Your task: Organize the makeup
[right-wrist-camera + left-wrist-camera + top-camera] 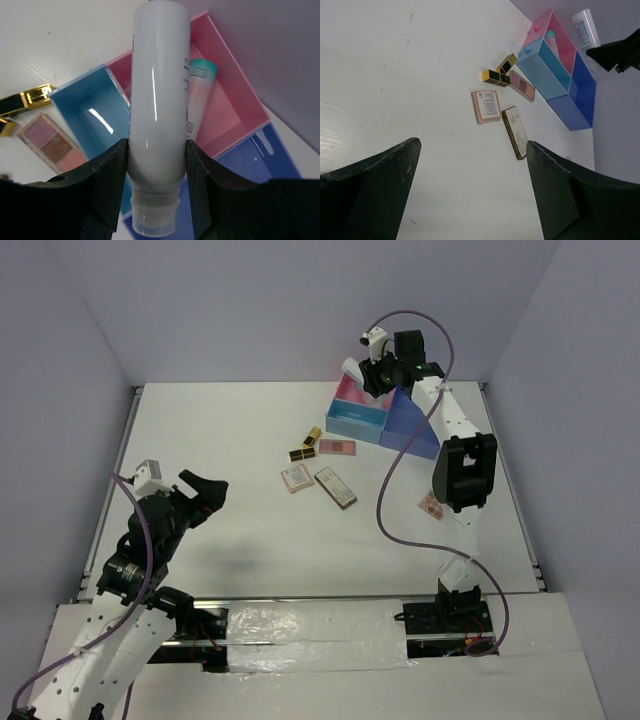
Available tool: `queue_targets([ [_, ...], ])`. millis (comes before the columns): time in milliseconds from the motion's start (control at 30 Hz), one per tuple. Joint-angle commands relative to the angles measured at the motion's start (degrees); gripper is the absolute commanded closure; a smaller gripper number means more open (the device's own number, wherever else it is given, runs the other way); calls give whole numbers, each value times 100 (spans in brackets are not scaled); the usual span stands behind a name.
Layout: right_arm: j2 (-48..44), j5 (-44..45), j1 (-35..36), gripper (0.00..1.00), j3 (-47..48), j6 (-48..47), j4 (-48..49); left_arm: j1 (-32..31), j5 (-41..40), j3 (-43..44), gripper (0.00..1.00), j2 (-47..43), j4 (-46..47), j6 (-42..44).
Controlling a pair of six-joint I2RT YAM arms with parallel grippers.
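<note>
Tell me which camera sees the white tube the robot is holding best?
The right wrist view: the white tube fills the picture, pinched in the right gripper. From the top it is a small white speck; the left wrist view catches it far off in a corner.

1 tube (199,97) in the box's (355,426) rear compartment; 2 lipsticks (303,454) left of the box

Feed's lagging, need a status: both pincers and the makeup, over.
Left pincer open, empty. Right pincer shut on white tube, above the compartment box; teal-capped tube inside its pink compartment. Lipsticks, palettes on table. Nothing blocking.
</note>
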Motion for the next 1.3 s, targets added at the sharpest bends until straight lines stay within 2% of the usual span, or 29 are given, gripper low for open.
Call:
queue_targets([
  [0,326,359,66,89,509,-353,570,31,198,-3,1,135,510,195],
  [200,826,703,57,83,773,-599,966,22,330,-47,1,294,651,143],
  [333,995,782,57,69,826,-670,1071,31,321,-29,1,312,607,134],
  [400,1021,747,74,56,826,-714,1054,31,321,-47,1,303,616,116],
  [433,1012,747,66,43,818,-705,1054,31,330,-64,1,312,651,108],
  [500,977,764,57,29,783,-661,1045,31,356,-100,1,329,686,99],
  [533,907,773,48,17,756,-652,1036,31,365,-126,1,338,703,90],
  [667,548,756,13,1,519,-460,923,31,409,-231,1,391,940,99],
  [800,-102,537,-5,0,238,-258,475,31,497,-328,1,662,1283,178],
  [867,-673,81,4,0,-148,-204,106,22,637,-381,1,812,1485,248],
  [933,-1139,-454,-40,1,-490,-248,-193,31,769,-433,7,1093,1880,309],
  [967,-1628,-997,-92,3,-918,-291,-429,40,970,-451,16,1303,2038,344],
  [1033,-2114,-1483,-127,8,-1604,-484,-798,49,1182,-443,34,1550,2530,450],
  [1067,-2343,-1721,-154,11,-1800,-537,-931,57,1348,-434,55,1812,2654,494],
  [1100,-2711,-1827,-189,18,-1993,-625,-1098,75,1489,-408,63,1962,2881,538],
  [1133,-2984,-1898,-215,23,-2282,-826,-1534,84,1716,-346,77,2251,2979,625],
  [1167,-2987,-1907,-242,27,-2424,-889,-1756,84,1719,-302,77,2254,3067,678],
  [1200,-3213,-1916,-294,30,-2591,-933,-1941,84,1945,-258,86,2541,3137,722],
  [1233,-3328,-1934,-408,33,-2749,-986,-2117,84,2052,-154,87,2692,3243,810],
  [1267,-3451,-1925,-478,33,-3134,-1073,-2371,84,2148,-109,85,2824,3287,837],
])
